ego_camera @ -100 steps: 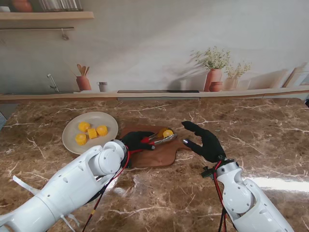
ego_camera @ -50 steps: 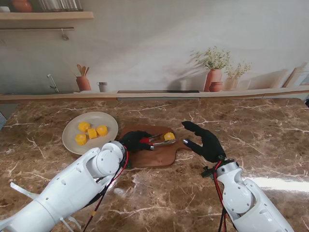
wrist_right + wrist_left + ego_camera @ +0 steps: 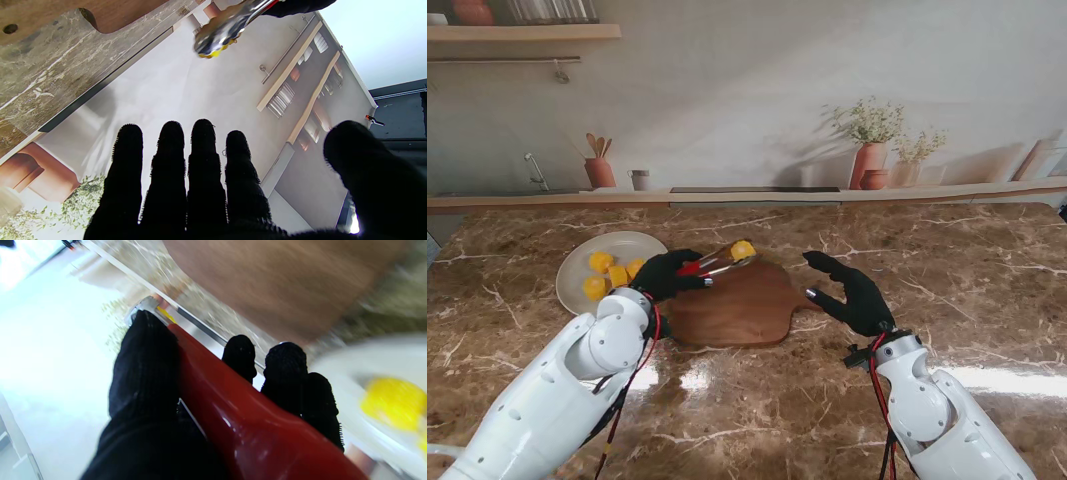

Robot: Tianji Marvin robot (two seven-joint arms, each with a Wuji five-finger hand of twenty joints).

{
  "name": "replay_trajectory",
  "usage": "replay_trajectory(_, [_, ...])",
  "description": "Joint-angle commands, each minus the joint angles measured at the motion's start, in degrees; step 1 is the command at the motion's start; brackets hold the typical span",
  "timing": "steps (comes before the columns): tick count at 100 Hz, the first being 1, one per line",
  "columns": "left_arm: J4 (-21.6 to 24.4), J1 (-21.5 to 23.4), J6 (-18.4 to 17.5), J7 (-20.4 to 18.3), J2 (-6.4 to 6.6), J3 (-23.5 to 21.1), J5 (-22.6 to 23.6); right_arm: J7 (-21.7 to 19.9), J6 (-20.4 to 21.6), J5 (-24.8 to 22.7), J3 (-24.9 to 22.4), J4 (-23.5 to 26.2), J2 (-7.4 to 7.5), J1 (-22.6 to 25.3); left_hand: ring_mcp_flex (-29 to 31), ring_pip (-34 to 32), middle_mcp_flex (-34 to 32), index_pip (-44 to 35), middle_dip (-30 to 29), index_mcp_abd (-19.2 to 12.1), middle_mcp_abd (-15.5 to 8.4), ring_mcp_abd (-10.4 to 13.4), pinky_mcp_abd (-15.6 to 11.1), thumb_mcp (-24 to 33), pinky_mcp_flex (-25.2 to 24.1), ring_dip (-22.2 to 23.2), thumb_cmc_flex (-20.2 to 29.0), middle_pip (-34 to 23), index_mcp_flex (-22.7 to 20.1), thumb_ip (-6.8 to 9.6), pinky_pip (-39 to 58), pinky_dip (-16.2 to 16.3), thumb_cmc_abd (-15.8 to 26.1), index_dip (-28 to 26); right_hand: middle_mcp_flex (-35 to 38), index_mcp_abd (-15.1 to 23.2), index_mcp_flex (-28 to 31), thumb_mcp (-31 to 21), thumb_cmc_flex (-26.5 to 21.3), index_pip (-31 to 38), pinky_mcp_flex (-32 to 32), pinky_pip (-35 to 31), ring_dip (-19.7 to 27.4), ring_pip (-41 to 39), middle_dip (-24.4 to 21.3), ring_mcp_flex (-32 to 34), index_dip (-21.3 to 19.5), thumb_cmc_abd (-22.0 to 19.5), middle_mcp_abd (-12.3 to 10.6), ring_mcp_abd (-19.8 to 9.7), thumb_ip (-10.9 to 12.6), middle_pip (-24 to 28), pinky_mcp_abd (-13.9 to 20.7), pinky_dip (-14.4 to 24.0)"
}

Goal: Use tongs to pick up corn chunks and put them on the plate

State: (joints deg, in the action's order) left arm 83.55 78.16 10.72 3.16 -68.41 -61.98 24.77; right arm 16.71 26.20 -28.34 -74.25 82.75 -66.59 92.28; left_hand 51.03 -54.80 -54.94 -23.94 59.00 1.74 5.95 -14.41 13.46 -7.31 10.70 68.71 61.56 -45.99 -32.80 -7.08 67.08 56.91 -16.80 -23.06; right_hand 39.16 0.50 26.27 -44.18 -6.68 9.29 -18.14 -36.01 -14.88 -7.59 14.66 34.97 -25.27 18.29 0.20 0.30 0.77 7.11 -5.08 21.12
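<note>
Left wrist view: motion-blurred plate (image 3: 337, 373) and corn chunk (image 3: 393, 403), cut off at 3 o'clock; tongs (image 3: 233, 413) tip showing past the thumb.

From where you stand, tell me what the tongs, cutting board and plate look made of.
Tongs: shiny metal tips with a glossy red handle, likely plastic or silicone, gripped by the left hand. Cutting board: matte brown wood with visible grain. Plate: smooth off-white, probably ceramic, possibly melamine.

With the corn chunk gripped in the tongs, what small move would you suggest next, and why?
Probably carry the tongs leftward to the plate. The left hand holds them lifted, the corn chunk over the far edge of the cutting board, short of the plate.
</note>
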Motion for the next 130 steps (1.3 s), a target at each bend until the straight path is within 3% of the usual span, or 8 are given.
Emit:
replay_trajectory(1, [1.0, 2.07, 1.04, 0.64, 2.2, -3.06, 0.74, -0.88, -0.45, 0.13, 0.15, 0.09, 0.0, 0.52, 1.75, -2.78, -2.59, -32.54, 0.88, -9.31, -9.25, -2.28, 1.09, 6.58, -0.9, 1.11, 11.12, -6.67, -7.36, 3.79, -0.33, 0.68, 10.35, -5.0, 0.21, 1.71, 0.34, 0.57, -1.05, -0.17, 0.04, -1.03, -0.91, -0.25, 0.51, 1.48, 0.15, -1.0, -1.74, 0.1, -1.56, 0.25, 0.16, 1.68])
replay_trajectory(31, [7.52, 11.81, 5.47, 0.37, 3.52, -17.17, 7.64, -1.4, -0.69, -0.03, 1.18, 0.27, 0.12, 0.21, 1.85, -2.8, -2.69, -31.77, 0.92, -9.02, -9.07, -2.4, 1.18, 6.62, -0.71, 1.33, 11.04, -6.58, -7.62, 3.86, -0.22, 1.02, 10.39, -4.05, 0.17, 1.68, 0.32, 0.62, -1.06, -0.19, -0.02, -1.05, -0.9, -0.24, 0.51, 1.44, 0.15, -1.04, -1.72, 0.04, -1.56, 0.24, 0.17, 1.7])
replay_trajectory(67, [7.52, 15.77, 6.58, 4.26, 2.88, -22.4, 8.71, -2.3, -0.87, 0.02, 2.58, -0.06, 0.29, -0.49, 1.97, -2.75, -2.78, -29.72, 1.02, -8.56, -8.98, -2.27, 0.87, 6.58, -0.68, 1.44, 10.84, -6.47, -7.66, 3.97, -0.45, 1.31, 10.13, -1.63, 0.1, 1.71, 0.28, 0.66, -1.07, -0.19, 0.01, -1.04, -0.89, -0.23, 0.5, 1.41, 0.12, -1.06, -1.7, 0.1, -1.55, 0.24, 0.28, 1.69])
replay_trajectory(75, [7.14, 15.96, 6.5, 5.38, 2.66, -22.7, 8.65, -2.47, -0.84, 0.06, 2.66, -0.06, 0.32, -0.52, 2.58, -2.69, -3.48, -18.38, 0.75, -6.07, -8.74, -2.21, 0.75, 6.71, -0.08, 1.2, 9.89, -5.98, -5.97, 4.32, -0.25, 1.76, 9.49, 6.96, 0.16, 1.68, 0.25, 0.68, -1.06, -0.2, 0.0, -1.04, -0.89, -0.23, 0.5, 1.4, 0.12, -1.05, -1.75, 0.09, -1.55, 0.26, 0.27, 1.7])
replay_trajectory(87, [7.36, 16.44, 6.82, 5.75, 2.48, -23.24, 7.94, -2.7, -0.82, 0.14, 2.7, -0.02, 0.36, -0.49, 3.05, -2.0, -4.32, 4.94, -0.14, -1.37, -8.55, -2.23, 0.36, 8.81, 0.44, 0.37, 5.53, -4.8, -0.81, 5.23, -0.26, 1.86, 11.09, 9.89, 0.09, 1.69, 0.31, 0.62, -1.12, -0.17, 0.0, -1.05, -0.89, -0.23, 0.5, 1.4, 0.1, -1.04, -1.65, 0.11, -1.54, 0.25, 0.23, 1.7])
replay_trajectory(88, [7.38, 16.49, 6.79, 5.73, 2.49, -23.3, 7.96, -2.72, -0.82, 0.14, 2.7, -0.01, 0.37, -0.49, 3.13, -1.86, -4.34, 6.97, -0.43, -1.32, -8.57, -2.24, 0.86, 14.82, 0.27, 0.02, 2.0, -4.84, -0.77, 4.9, 0.06, 1.75, 9.8, 10.29, 0.07, 1.68, 0.29, 0.63, -1.1, -0.18, 0.0, -1.05, -0.89, -0.24, 0.49, 1.41, 0.11, -1.04, -1.66, 0.07, -1.54, 0.24, 0.24, 1.7])
replay_trajectory(93, [7.6, 16.8, 6.7, 5.63, 2.52, -23.57, 8.07, -2.84, -0.84, 0.17, 2.69, 0.04, 0.39, -0.46, 3.0, -1.96, -4.33, 9.27, -0.3, -1.33, -8.6, -2.11, 0.26, 26.62, 0.41, 0.23, -4.68, -4.79, 0.4, 3.49, -0.27, 1.61, 7.44, 11.66, 0.04, 1.62, 0.28, 0.61, -1.1, -0.18, -0.01, -1.06, -0.89, -0.25, 0.49, 1.43, 0.1, -1.06, -1.67, 0.1, -1.54, 0.23, 0.2, 1.71])
replay_trajectory(130, [9.36, 18.94, 5.32, 5.58, 2.55, -25.89, 8.12, -3.19, -0.76, 0.15, 3.08, 0.15, 0.47, -0.53, 3.39, -1.85, -4.19, 20.57, -1.68, -0.91, -7.36, -2.05, 0.3, 30.27, 0.77, -0.19, -7.98, -4.61, 1.1, 3.38, 0.15, 1.63, 5.02, 17.96, 0.08, 1.77, 0.41, 0.56, -1.09, -0.1, -0.03, -1.1, -0.91, -0.28, 0.49, 1.49, 0.06, -1.08, -1.68, 0.08, -1.55, 0.26, 0.24, 1.73])
